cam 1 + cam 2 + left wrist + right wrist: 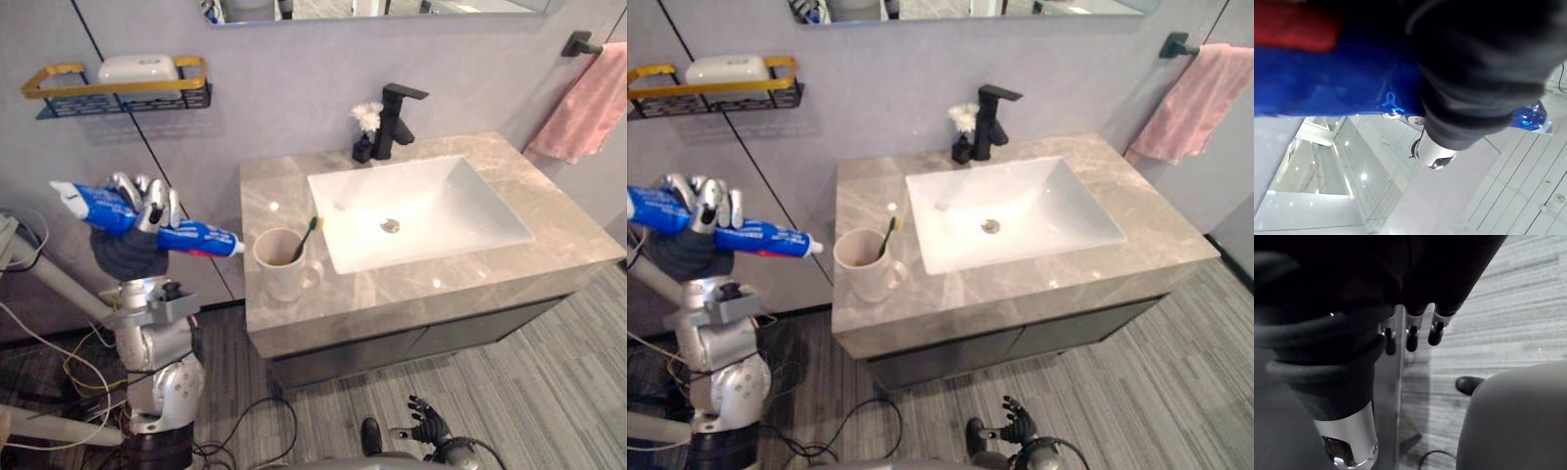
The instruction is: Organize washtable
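Observation:
A blue and white toothpaste tube with a red end lies level in the air, left of the washtable. My left hand is shut on its middle, fingers curled over the top; up close the tube shows blue and red. A beige cup stands at the countertop's front left corner, with a green toothbrush leaning in it. The tube's cap end points toward the cup, a short way to its left. My right hand hangs low near the floor, fingers relaxed and holding nothing.
A white sink is set in the marble top, with a black faucet and a small vase of white flowers behind it. On the wall hang a gold-rimmed shelf with a white soap box and a pink towel.

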Robot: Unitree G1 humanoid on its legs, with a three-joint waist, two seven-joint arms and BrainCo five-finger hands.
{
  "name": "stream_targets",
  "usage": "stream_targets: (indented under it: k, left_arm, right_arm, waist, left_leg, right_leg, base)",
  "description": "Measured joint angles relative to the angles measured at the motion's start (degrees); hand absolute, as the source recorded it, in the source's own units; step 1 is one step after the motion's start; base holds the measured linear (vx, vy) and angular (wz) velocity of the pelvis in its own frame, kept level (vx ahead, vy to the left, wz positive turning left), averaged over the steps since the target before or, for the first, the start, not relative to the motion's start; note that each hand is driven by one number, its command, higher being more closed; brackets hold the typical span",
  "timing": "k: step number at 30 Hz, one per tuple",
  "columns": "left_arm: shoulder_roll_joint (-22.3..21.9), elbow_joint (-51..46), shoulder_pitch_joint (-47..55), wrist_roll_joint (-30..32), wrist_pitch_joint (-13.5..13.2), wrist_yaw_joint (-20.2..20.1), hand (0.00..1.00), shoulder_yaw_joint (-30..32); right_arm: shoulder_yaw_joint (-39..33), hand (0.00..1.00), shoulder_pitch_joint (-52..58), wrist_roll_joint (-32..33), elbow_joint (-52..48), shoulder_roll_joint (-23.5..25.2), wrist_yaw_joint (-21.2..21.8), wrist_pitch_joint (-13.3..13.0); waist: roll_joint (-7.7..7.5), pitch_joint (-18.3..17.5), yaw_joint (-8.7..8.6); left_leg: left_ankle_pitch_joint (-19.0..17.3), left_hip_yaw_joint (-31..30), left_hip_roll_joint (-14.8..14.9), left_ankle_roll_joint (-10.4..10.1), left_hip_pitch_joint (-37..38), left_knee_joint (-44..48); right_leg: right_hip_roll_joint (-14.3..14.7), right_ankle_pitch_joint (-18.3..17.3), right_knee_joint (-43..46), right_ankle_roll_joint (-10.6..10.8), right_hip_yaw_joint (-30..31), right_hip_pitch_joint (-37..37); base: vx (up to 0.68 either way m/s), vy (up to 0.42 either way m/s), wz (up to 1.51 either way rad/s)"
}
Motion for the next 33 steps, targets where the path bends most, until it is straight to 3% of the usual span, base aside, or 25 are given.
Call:
stream_targets:
  k: [3,10,33]
  left_arm:
    - [0.95,2.64,-2.30,3.66,1.06,0.30,1.00,-0.08]
    - [2.62,3.78,-4.95,7.61,1.52,1.07,1.00,-1.14]
    - [4.01,6.14,-11.31,6.95,1.33,1.10,1.00,-5.62]
  right_arm:
    - [-0.07,0.00,0.05,0.00,-0.23,0.00,0.06,0.15]
    - [-0.05,0.00,-0.05,0.00,-2.01,0.05,0.98,0.95]
    - [0.56,0.00,0.33,0.00,-2.00,0.05,1.17,1.01]
  waist:
    - [0.01,0.00,0.83]
    - [0.03,0.00,0.74]
    - [-0.34,-0.24,0.76]
  left_leg:
    - [0.10,0.02,0.00,-0.06,-0.05,-0.08]
    - [0.20,0.07,-0.02,-0.13,-0.11,-0.17]
    - [0.88,-0.02,-0.17,-0.51,-0.05,-0.30]
  right_leg:
    - [0.01,0.00,-0.02,0.00,0.00,-0.09]
    - [0.05,0.00,-0.07,0.00,0.03,-0.26]
    - [-0.10,0.91,-1.20,-0.66,-0.05,-0.17]
  base:
    - [0.00,0.000,0.00]
    - [0.00,0.000,0.00]
    - [0.00,0.000,0.00]
